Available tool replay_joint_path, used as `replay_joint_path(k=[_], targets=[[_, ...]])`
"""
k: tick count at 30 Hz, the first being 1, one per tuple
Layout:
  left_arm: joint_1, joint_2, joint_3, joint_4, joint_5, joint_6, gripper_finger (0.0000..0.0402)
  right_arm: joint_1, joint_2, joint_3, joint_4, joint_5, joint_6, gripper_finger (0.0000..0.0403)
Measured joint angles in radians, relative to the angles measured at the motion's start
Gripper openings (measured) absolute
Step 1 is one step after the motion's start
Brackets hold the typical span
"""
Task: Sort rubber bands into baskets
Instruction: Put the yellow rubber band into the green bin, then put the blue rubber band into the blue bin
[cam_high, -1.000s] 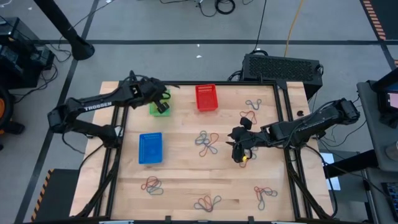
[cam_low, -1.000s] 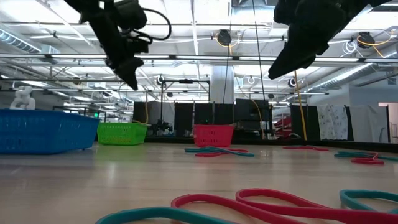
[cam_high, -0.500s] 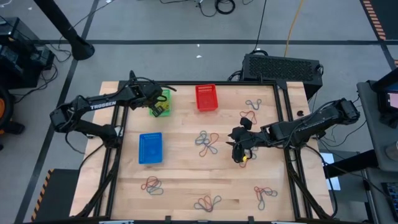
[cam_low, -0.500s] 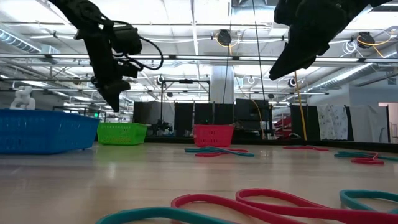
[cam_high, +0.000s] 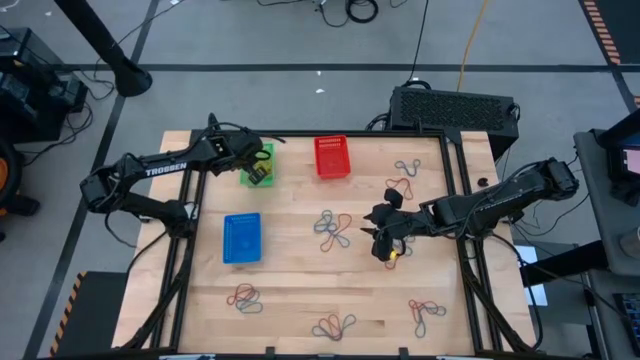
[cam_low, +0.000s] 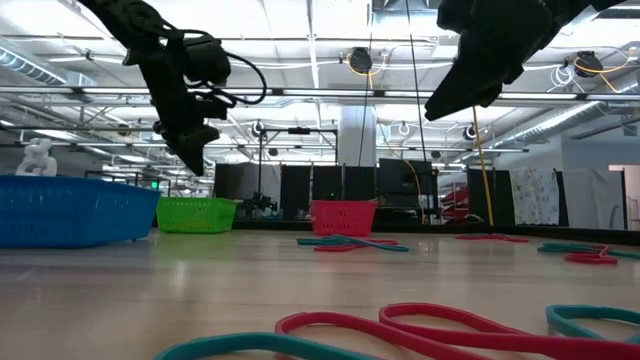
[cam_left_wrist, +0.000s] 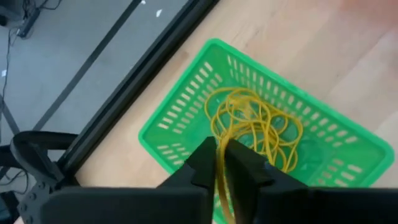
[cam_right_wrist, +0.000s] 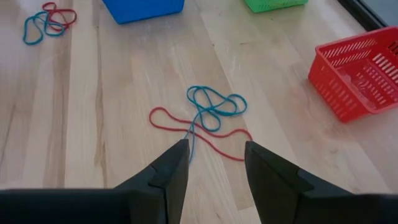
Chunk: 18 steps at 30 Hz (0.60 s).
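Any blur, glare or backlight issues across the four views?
Low view: nearest rubber bands soft, both arms dark shapes against bright ceiling lights. Left wrist view: left gripper blurred, green basket sharp. Right wrist view: right gripper sharp, table even. High view: even, no glare.

Left hand (cam_left_wrist: 221, 163) pinched, right hand (cam_right_wrist: 216, 163) spread.

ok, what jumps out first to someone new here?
The left claw over the green basket at the table's back left, a yellow rubber band between its fingers above more yellow ones inside. Next, the open right claw above a red-and-blue tangle mid-table.
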Motion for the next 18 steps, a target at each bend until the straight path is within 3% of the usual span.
replay_joint_path(k=[8,18], targets=[[0.000,0.000,0.000,0.000,-0.007,0.026,0.0116,0.000,0.000,0.000,0.000,0.000,0.028,0.0148],[0.000,-0.010,0.045,0.033,0.023,0.098,0.0128,0.000,0.000,0.000,-0.001,0.000,0.074,0.0148]])
